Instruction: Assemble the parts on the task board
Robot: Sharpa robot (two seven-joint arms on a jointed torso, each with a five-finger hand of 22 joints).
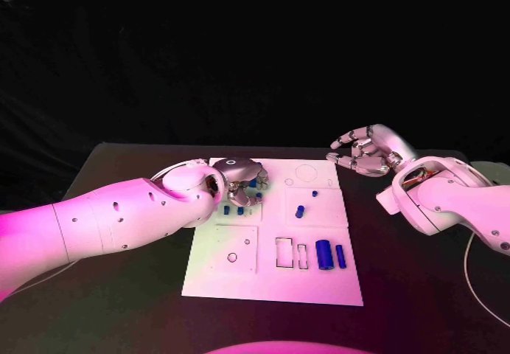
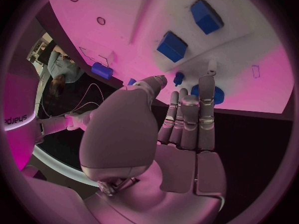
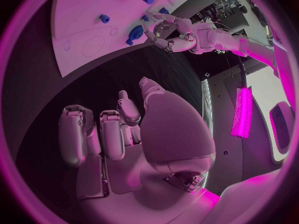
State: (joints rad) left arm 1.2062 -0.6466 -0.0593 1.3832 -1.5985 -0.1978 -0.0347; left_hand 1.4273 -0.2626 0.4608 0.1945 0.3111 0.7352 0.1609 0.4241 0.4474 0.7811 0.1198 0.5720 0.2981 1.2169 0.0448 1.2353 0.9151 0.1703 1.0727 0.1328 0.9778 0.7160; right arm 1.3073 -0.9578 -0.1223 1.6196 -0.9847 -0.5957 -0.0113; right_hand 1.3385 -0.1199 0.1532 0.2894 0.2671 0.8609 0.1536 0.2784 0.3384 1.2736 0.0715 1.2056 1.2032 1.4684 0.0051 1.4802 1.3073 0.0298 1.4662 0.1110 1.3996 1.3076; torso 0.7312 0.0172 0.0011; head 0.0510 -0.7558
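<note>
The left hand (image 1: pixel 240 181) hovers over the far left part of the task board (image 1: pixel 223 276), its fingers (image 2: pixel 190 115) held close together and nearly straight above a round blue part (image 2: pixel 215 92) and a small blue peg (image 2: pixel 179 77); whether any fingertip touches either, or pinches anything, I cannot tell. The likeliest slip from here, as I judge it, is a sideways brush: the fingers are crowded over several small pieces, so a descent slightly off line could knock the peg or push the round part out of reach, and a part tipped askew would jam rather than seat. The two square blue blocks (image 1: pixel 233 210) just near of the hand look already sunk in their sockets and could be snagged by the palm. The right hand (image 1: pixel 363 151) rests well off the board's far right corner, over the black table (image 1: pixel 425 280), fingers loosely curled and apart with nothing in them, so it offers no steadying. As for the board's recesses: near the middle, a rectangular outline (image 1: pixel 284 253) and a narrower slot (image 1: pixel 303 257) stand empty, while two blue cylinders (image 1: pixel 331 255) lie just to their right. A small oval hole (image 1: pixel 232 257) on the near left panel and a large circle (image 1: pixel 305 174) at the far edge also hold nothing.
</note>
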